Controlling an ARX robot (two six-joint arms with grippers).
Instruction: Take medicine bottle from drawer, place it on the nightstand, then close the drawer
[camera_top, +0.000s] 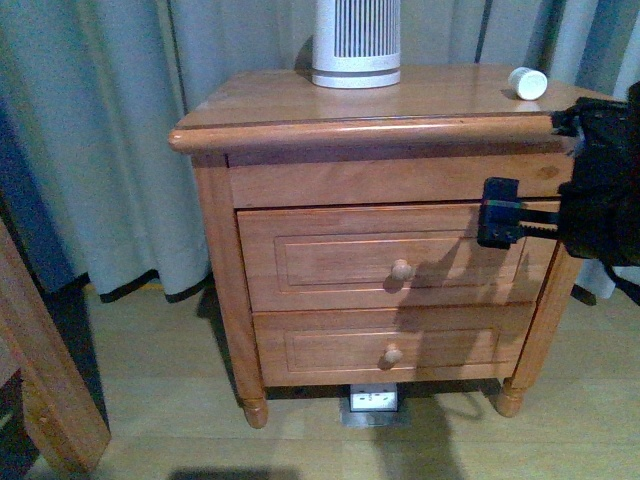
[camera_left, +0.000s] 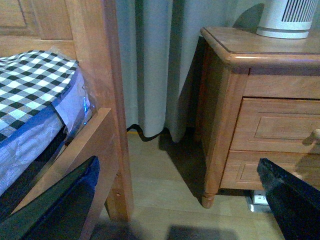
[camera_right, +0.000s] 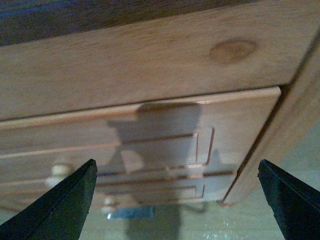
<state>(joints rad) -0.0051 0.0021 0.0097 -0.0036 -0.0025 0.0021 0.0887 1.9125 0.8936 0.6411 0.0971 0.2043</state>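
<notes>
The nightstand (camera_top: 280, 105) stands in front of me with both drawers shut. The medicine bottle (camera_top: 527, 82), small and white, lies on its side at the far right of the top. The upper drawer (camera_top: 330, 255) sits flush, with its round knob (camera_top: 401, 269) in the middle. My right gripper (camera_top: 520, 225) is open and empty, close in front of the drawer's right end; the right wrist view (camera_right: 175, 172) shows the drawer front (camera_right: 150, 130) between its spread fingers. My left gripper (camera_left: 177, 165) is open and empty, low to the left of the nightstand (camera_left: 225, 100).
A large white ribbed device (camera_top: 356, 40) stands at the back of the nightstand top. A wooden bed frame (camera_left: 95, 75) with a checked mattress stands on the left. Grey curtains (camera_top: 110, 130) hang behind. A floor outlet (camera_top: 373, 400) lies under the nightstand.
</notes>
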